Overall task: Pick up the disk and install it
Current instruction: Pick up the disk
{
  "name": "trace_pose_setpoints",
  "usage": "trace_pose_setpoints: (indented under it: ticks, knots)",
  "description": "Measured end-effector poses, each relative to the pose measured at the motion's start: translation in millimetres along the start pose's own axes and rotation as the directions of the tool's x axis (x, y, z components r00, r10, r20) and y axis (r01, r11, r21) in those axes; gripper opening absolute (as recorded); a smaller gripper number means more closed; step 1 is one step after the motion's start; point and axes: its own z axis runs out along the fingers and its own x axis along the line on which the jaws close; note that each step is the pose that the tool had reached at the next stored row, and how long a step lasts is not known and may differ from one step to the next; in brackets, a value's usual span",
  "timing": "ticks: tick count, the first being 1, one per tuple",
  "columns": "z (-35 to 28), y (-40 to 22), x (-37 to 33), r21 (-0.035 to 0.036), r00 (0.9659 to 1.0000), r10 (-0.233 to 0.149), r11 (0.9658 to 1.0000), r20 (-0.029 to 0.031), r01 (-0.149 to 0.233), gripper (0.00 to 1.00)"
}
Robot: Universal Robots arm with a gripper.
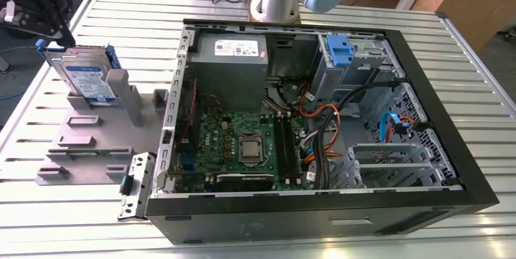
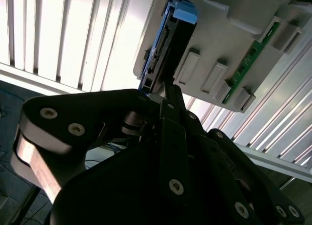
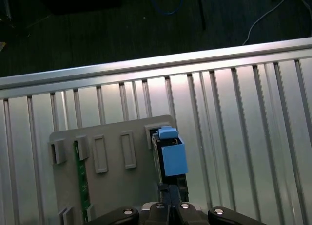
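Disk [image 1: 84,78]: stood upright in grey stand [image 1: 89,150] — ten o'clock, exterior view.
Gripper [image 3: 167,190]: fingers pressed together, empty — just beside it.

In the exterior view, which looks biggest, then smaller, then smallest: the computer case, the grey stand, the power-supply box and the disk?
1. computer case, by far the largest.
2. grey stand.
3. power-supply box and disk look nearly alike, so I won't rank those two.

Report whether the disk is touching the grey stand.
Touching. The exterior view shows the disk standing upright in the grey stand, its lower edge seated in the base.
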Motion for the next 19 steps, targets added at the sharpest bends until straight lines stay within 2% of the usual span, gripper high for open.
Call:
trace_pose_setpoints:
  ticks: [6,19]
  knots:
    - [3.6,-3.5,-2.6,0.0003,1.0,0.0,1.0,0.0002,0.0,0.11]
    - [6.2,-3.2,-5.4,0.0001,1.0,0.0,1.0,0.0,0.0,0.11]
